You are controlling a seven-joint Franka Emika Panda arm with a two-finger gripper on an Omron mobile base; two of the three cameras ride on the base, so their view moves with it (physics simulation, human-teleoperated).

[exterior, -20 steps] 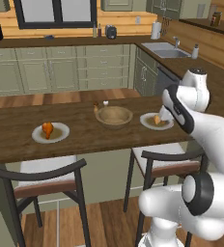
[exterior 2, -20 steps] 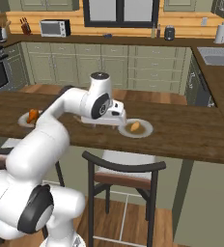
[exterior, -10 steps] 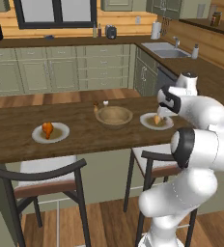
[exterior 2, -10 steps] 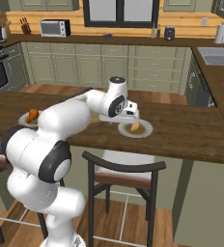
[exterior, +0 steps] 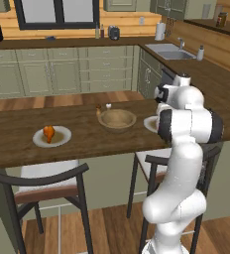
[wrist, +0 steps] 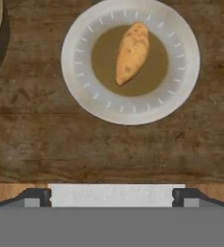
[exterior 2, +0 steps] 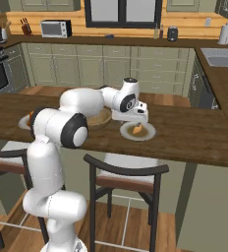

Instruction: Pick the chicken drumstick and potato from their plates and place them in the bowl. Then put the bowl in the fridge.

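Now swung further right than a moment ago, gripper [exterior 2: 137, 122] hovering above the potato [wrist: 131, 52] on its plate [wrist: 180, 91], jaws spread and empty, wooden bowl [exterior: 117, 119] just beside, chicken drumstick [exterior: 48, 132] unmoved on the far plate [exterior: 63, 140], dark worktop [exterior: 82, 144].

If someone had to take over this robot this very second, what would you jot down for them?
Gripper: above the potato, holding nothing; open or shut unclear.
Potato: on its plate, untouched.
Chicken drumstick: on the other plate, further along the counter.
Bowl: between the two plates, empty.
Done: nothing yet.
Left: both foods into the bowl, then bowl into the fridge.
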